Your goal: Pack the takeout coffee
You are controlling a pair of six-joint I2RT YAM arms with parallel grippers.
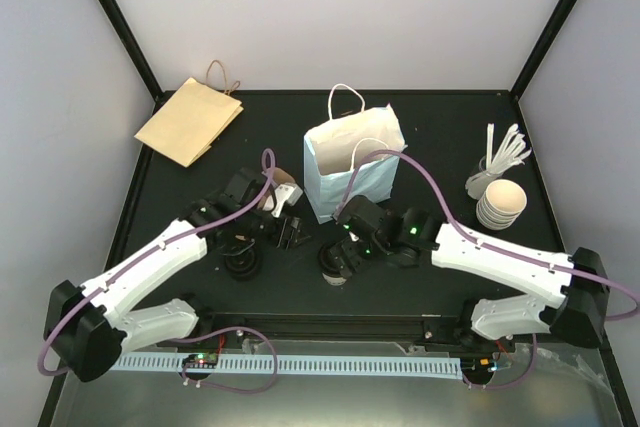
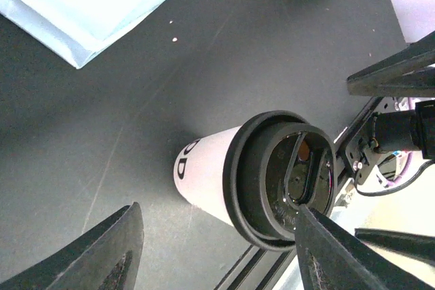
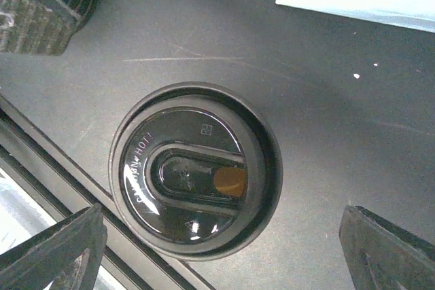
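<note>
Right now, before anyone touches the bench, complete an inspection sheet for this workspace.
Surface: dark table, faint scratches, white specks.
Job's things: two lidded cups, left cup and right cup, both upright; white bag standing open.
Clutter: brown bag lying flat, far left; white stack and white sticks, far right.
Grippers: left gripper to the left of the right cup, right gripper over the right cup, fingers of both open.
Cables: purple cables looping along both arms.
Surroundings: pale walls, black frame posts.
</note>
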